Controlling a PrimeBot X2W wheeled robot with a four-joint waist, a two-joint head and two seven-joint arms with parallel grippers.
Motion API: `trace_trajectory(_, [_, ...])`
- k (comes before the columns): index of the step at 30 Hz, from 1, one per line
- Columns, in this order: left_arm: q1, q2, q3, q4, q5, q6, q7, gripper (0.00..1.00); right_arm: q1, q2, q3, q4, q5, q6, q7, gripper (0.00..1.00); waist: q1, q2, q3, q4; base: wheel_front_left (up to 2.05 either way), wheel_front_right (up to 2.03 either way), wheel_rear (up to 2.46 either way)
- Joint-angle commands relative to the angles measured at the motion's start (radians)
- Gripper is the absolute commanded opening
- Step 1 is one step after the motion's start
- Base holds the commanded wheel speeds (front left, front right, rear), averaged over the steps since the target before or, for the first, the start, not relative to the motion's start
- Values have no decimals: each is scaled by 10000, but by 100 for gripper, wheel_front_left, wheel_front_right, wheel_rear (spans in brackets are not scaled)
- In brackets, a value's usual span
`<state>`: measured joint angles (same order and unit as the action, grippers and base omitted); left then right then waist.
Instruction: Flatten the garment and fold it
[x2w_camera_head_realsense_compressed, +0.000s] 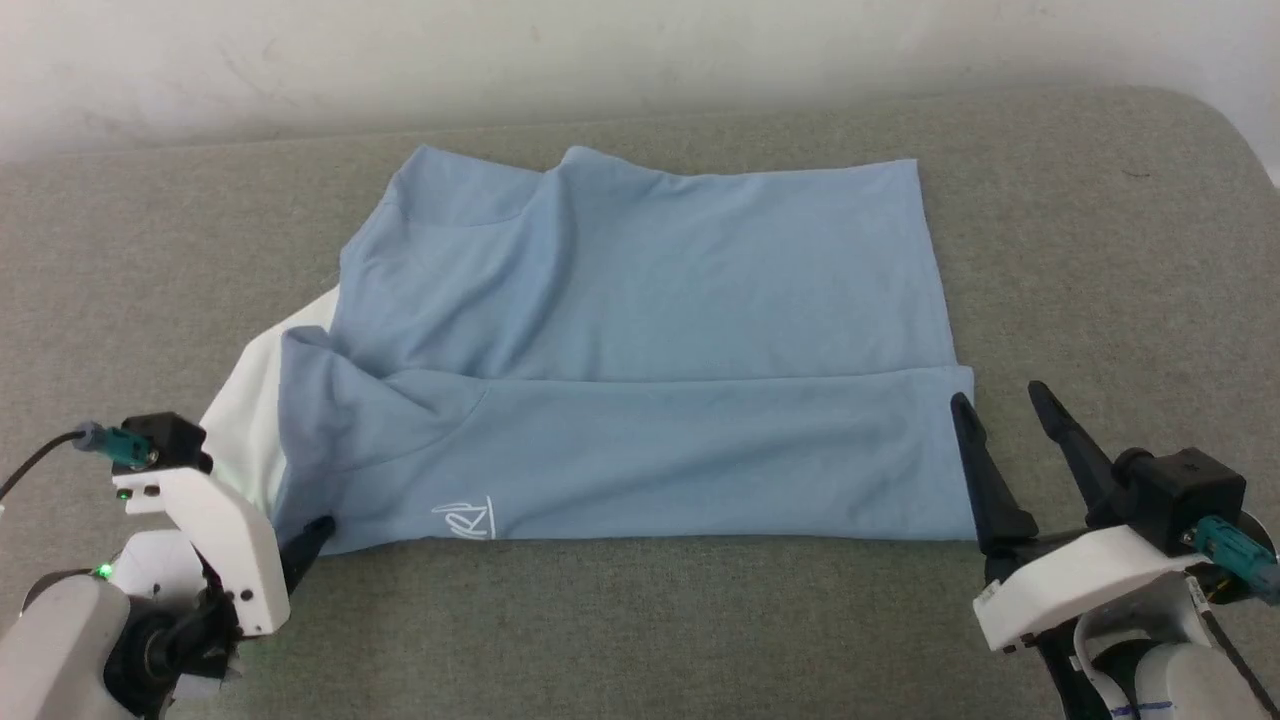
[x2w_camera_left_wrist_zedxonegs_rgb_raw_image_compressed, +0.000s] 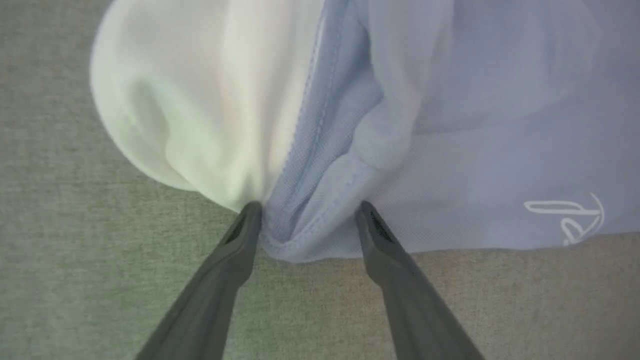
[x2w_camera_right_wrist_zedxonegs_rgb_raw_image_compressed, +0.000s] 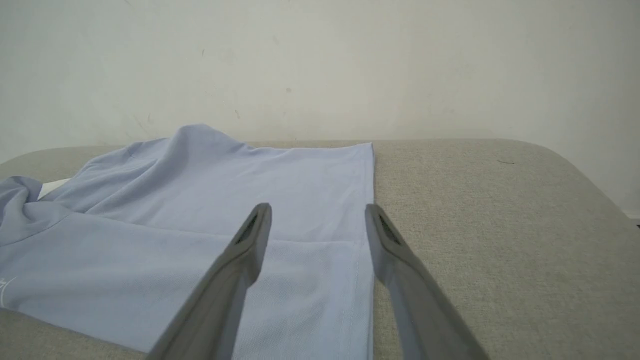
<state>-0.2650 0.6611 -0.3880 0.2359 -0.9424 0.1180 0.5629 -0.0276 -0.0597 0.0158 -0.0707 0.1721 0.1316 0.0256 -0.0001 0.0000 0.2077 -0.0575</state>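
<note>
On the grey cloth-covered surface (x2w_camera_head_realsense_compressed: 640, 620), seen from the head view, one garment (x2w_camera_head_realsense_compressed: 640, 300) lies spread with its near long edge folded over itself. A pale wall (x2w_camera_head_realsense_compressed: 640, 50) rises behind, and nothing else lies on the cloth. One patch of white collar fabric (x2w_camera_head_realsense_compressed: 250, 400) pokes out at its left end, and one small piece of white lettering (x2w_camera_head_realsense_compressed: 465, 520) sits near the near-left corner. The left jaws are at that corner, with one dark fingertip (x2w_camera_head_realsense_compressed: 312, 533) against the hem. The right jaws stand parted at the garment's near-right corner, one finger at the hem's edge and the other over bare surface.

In the left wrist view, two fingers (x2w_camera_left_wrist_zedxonegs_rgb_raw_image_compressed: 220, 280) are spread apart with a bunched fold of blue hem between their tips, not pinched. The white fabric touches the left tip and the lettering lies off to the right.

In the right wrist view, two fingers (x2w_camera_right_wrist_zedxonegs_rgb_raw_image_compressed: 235, 270) are likewise apart. The left one hangs over the garment's hemmed corner, the right one over the grey surface just beside the hem. Whether either touches down cannot be told.
</note>
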Motion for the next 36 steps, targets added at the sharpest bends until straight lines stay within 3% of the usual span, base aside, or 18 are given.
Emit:
trace_trajectory(1, [94,-221,-277,320,15,46,221,100,-67,41,17,-8,72,-9,16,100,1,0,117,-114,0,0,0])
trace_trajectory(2, [62,-312,-352,444,-25,8,311,94,-74,43,5,29,104,-9,70,100,1,0,133,-130,0,0,0])
trace_trajectory(5, [-44,-565,-493,677,-127,-132,410,0,-76,9,-168,198,197,-9,446,100,1,0,147,-139,0,0,0])
trace_trajectory(15, [-246,-792,-729,1086,-122,-578,307,0,-482,-810,-319,1461,1280,-9,3621,100,1,0,-30,63,0,0,0])
trace_trajectory(23, [-482,-747,-711,550,23,-691,30,0,-1483,-1074,355,3420,2173,-9,5034,100,1,0,80,397,0,0,0])
trace_trajectory(24, [-477,-738,-715,505,21,-687,38,0,-1569,-1096,511,3742,2306,-9,5336,81,1,0,70,428,0,0,0])
trace_trajectory(25, [-467,-737,-725,467,13,-693,47,0,-1636,-1117,662,4020,2449,-9,5643,29,1,0,46,463,0,0,0])
trace_trajectory(26, [-459,-736,-727,426,8,-707,33,0,-1705,-1137,760,4214,2599,-9,5855,0,1,0,32,498,0,0,0])
trace_trajectory(29, [-386,-735,-730,289,-13,-731,-24,0,-1866,-1210,947,4505,2933,-9,6201,0,1,0,-56,565,0,0,0])
trace_trajectory(36, [46,-585,-646,-29,-327,-866,53,0,-1862,-1609,1165,4094,3235,-9,5780,0,1,0,-646,629,0,0,0])
